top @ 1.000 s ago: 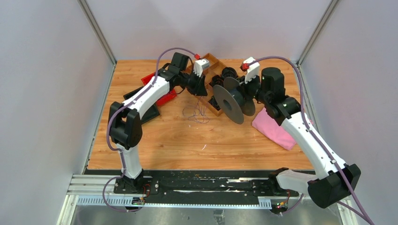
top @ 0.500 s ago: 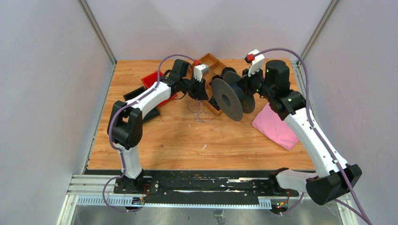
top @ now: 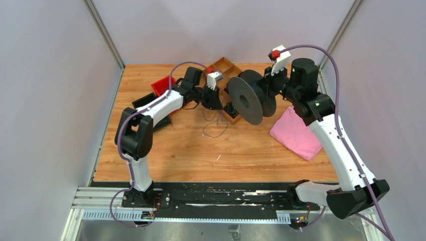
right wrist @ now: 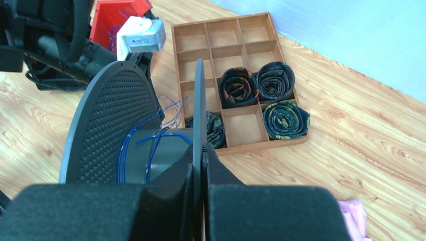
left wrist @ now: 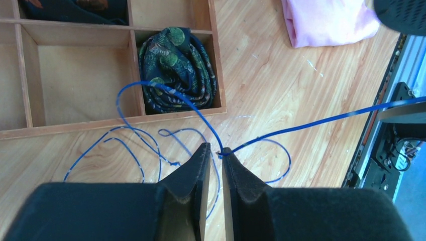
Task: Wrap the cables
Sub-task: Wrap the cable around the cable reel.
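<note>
The cable is thin, blue in the wrist views and dark from above. Its loose loops [top: 213,125] lie on the table by the tray. One strand [left wrist: 321,122] runs taut to the right from my left gripper [left wrist: 216,149], whose jaws are nearly together with the cable passing between the tips. A few turns [right wrist: 146,163] sit on the hub of the dark grey spool [right wrist: 110,115]. My right gripper [right wrist: 202,148] is shut on the spool's near flange and holds the spool [top: 246,100] in the air, just right of the left gripper [top: 213,98].
A wooden compartment tray [top: 223,65] with rolled ties stands at the back, under both grippers; its rim shows in the left wrist view [left wrist: 100,123]. A pink cloth [top: 296,135] lies to the right. A red bin [top: 162,84] and black parts [top: 145,103] lie to the left.
My right arm has raised the spool. The loose loops on the table have shifted and stretched out. My left gripper has moved down a little.
</note>
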{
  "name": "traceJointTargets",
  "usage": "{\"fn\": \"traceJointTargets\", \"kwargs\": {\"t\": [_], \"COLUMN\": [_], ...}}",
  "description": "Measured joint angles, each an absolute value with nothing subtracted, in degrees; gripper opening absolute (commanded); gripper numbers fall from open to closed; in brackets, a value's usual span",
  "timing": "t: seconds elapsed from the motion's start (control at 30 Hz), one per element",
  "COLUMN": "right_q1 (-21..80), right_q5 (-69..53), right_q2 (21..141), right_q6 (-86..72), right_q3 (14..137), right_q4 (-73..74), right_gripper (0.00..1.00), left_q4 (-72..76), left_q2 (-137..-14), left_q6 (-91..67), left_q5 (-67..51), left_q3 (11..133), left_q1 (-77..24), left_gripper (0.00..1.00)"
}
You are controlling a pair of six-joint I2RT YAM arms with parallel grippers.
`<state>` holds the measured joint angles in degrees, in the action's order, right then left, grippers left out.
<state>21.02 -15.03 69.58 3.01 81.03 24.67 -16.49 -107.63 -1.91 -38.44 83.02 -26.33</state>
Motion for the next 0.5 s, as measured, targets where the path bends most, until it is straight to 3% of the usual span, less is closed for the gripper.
{"fn": "traceJointTargets", "kwargs": {"t": [0.5], "right_q1": [20.4], "right_q5": [-15.0], "right_q2": [69.8], "right_q6": [2.7], "right_q3": [86.7], "right_q4": [26.4], "right_gripper": [0.00], "left_q4": [-16.9], "left_q2": [-107.5], "left_q6": [0.7], "left_q5": [-38.3], "left_q3": [79.8], "left_q1": [-26.3], "left_gripper": [0.26]}}
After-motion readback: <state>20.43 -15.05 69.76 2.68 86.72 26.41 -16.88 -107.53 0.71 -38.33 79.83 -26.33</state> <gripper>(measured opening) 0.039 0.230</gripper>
